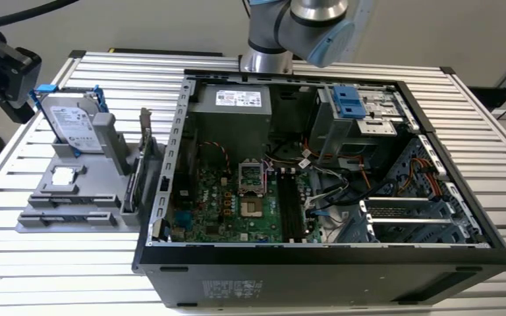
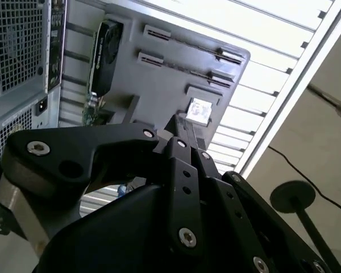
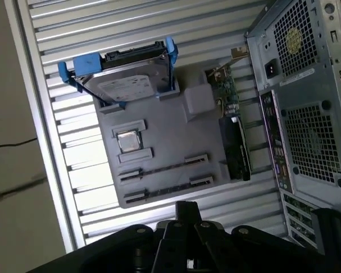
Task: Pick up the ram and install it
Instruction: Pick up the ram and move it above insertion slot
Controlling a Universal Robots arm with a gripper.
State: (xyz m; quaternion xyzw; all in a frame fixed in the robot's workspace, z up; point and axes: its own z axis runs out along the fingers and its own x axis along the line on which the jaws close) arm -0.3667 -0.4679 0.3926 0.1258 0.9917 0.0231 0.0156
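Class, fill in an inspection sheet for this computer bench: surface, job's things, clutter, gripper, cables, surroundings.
Surface: slatted metal table, holding an open computer case and a grey parts holder.
Job's things: ram too thin to pick out for sure; long board slots inside the case.
Clutter: hard drive in blue rails, upright card, small chip, all on the holder.
Gripper: gripper above the holder, looks shut, nothing seen held.
Cables: loose wires inside the case.
Surroundings: black stand on the floor.

The silver-grey jointed robot arm (image 1: pixel 310 26), capped in pale blue, hangs at the exterior view's top edge. In the second wrist view its black, bolted end effector (image 2: pixel 181 133) has its fingers pressed together.
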